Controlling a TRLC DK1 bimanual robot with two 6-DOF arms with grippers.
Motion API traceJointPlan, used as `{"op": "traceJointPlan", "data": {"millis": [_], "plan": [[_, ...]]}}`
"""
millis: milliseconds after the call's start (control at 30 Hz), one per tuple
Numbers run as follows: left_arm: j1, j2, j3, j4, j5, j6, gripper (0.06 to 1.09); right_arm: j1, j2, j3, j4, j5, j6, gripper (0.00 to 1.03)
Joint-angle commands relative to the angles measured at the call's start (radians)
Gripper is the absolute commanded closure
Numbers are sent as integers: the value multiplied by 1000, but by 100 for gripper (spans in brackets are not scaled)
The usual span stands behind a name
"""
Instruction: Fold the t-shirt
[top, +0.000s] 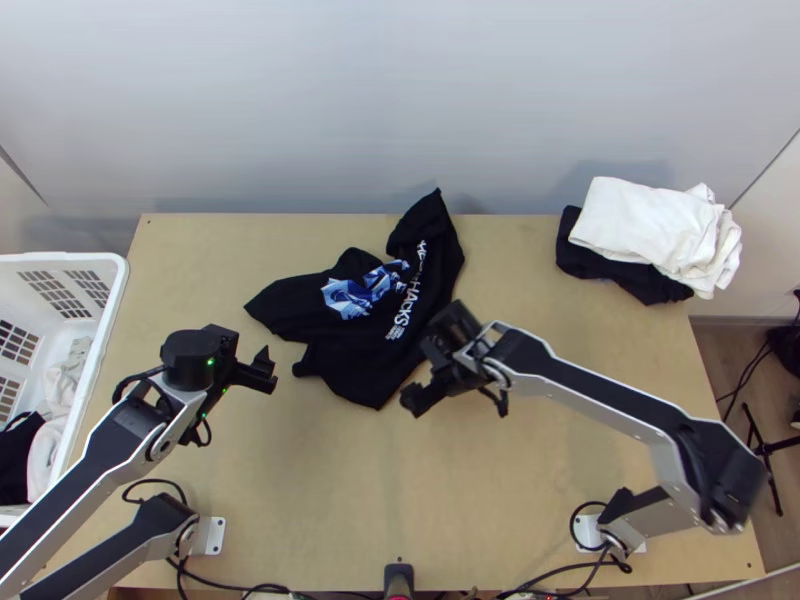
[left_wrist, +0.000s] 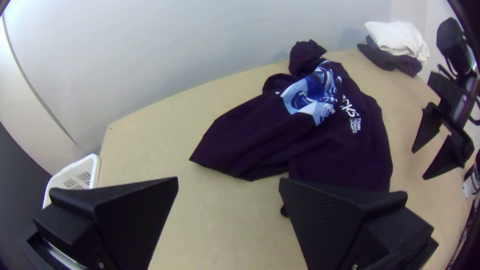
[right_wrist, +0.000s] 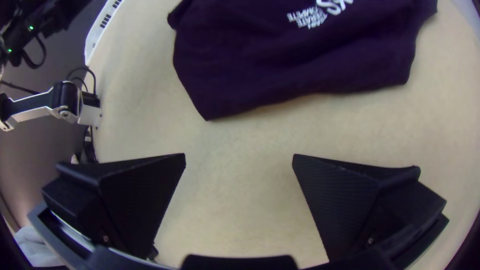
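T-shirt (top: 350, 355), black with blue-and-white print and white lettering: lies crumpled and uneven mid-frame in the top view, upper part of the table (top: 480, 510). One narrow part points to the top edge, another out to the left.

Left gripper (top: 270, 368): left of centre, near the shirt's lower left side, fingers spread, nothing between them. Right gripper (top: 414, 374): just right of centre, by the shirt's lower right side, fingers wide apart and empty.

Upper right of frame: white cloth (top: 640, 222) heaped on dark cloth (top: 660, 288). Left edge: white basket (top: 121, 278), pale cloth (top: 45, 450) and black cloth (top: 14, 465) inside.
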Motion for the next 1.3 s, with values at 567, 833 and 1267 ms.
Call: {"op": "traceJointPlan", "data": {"millis": [567,833,1267], "plan": [[9,14,-41,84,-1,32,10,37,309,239,3,-33,63,4],[13,23,-50,99,-2,50,10,32,357,316,-15,-30,63,9],[32,31,-55,112,-1,78,10,35,332,325,-32,8,-28,99]]}}
